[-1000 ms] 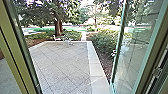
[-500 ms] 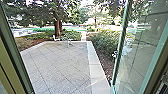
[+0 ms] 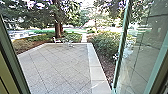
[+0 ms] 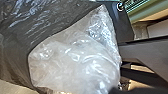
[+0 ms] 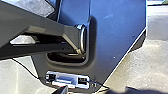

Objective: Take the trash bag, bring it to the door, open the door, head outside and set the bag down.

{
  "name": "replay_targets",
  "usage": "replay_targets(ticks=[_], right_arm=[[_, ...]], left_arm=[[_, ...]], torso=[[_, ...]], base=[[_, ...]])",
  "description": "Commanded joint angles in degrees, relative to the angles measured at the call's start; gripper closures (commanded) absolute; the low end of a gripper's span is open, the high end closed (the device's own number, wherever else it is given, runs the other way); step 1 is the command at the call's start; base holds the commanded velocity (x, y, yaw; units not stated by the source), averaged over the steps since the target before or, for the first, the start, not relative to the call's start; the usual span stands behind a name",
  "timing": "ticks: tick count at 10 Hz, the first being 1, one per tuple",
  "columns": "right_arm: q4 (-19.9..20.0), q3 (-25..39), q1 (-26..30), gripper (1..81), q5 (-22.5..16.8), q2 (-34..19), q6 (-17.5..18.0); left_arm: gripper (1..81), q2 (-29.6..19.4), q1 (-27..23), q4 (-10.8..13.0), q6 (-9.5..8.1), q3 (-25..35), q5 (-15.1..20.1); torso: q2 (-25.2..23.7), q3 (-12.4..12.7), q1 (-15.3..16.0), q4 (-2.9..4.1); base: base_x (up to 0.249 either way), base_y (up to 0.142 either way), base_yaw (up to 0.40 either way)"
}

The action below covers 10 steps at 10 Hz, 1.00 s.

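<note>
The trash bag [image 4: 75,60] shows large in the left wrist view as crumpled, clear, shiny plastic, with darker glossy film beside it. How my left gripper stands against the bag cannot be made out. In the head view, the glass door [image 3: 140,50] stands open on the right with a green-tinted edge, and a door frame [image 3: 12,60] slants down the left side. Between them lies the paved patio [image 3: 57,67]. My right gripper's state is unclear in the right wrist view.
A pale stone border [image 3: 96,72] runs along the patio's right side, beside mulch and green bushes [image 3: 105,45]. White outdoor furniture [image 3: 68,43] stands at the patio's far end, with a tree trunk [image 3: 58,28] behind it.
The head camera's view has shifted: the left door frame now lies closer to the picture's left edge, and more of the patio's left side shows. The glass door still stands open.
</note>
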Motion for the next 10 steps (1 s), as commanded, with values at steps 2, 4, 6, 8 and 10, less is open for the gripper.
replay_targets(ticks=[2,4,6,8,10], right_arm=[[-0.6,0.4,2.0,1.0,-2.3,1.0,-0.1],[-0.6,0.4,2.1,1.0,-2.3,1.0,-0.1],[-0.6,0.4,2.2,1.0,-2.3,0.9,-0.1],[-0.6,0.4,2.2,1.0,-2.3,0.9,-0.1],[-0.6,0.4,2.2,1.0,-2.4,1.0,-0.1]], left_arm=[[81.1,-0.1,-2.8,0.3,0.15,0.5,3.2],[81.1,-0.1,-2.8,0.3,0.15,0.5,3.2],[81.1,0.0,-2.8,0.3,0.15,0.5,3.2],[81.1,0.0,-2.7,0.3,0.15,0.5,3.2],[81.1,0.0,-2.7,0.3,0.15,0.5,3.2]], torso=[[0.0,0.0,0.0,0.00],[0.0,0.0,0.0,0.00],[0.0,0.0,-0.1,0.00],[0.0,0.0,-0.1,0.00],[0.0,0.0,-0.1,0.00]], base=[[0.111,0.000,0.000],[0.110,0.000,0.000],[0.110,0.000,0.000],[0.111,0.000,0.000],[0.111,0.000,0.000]])
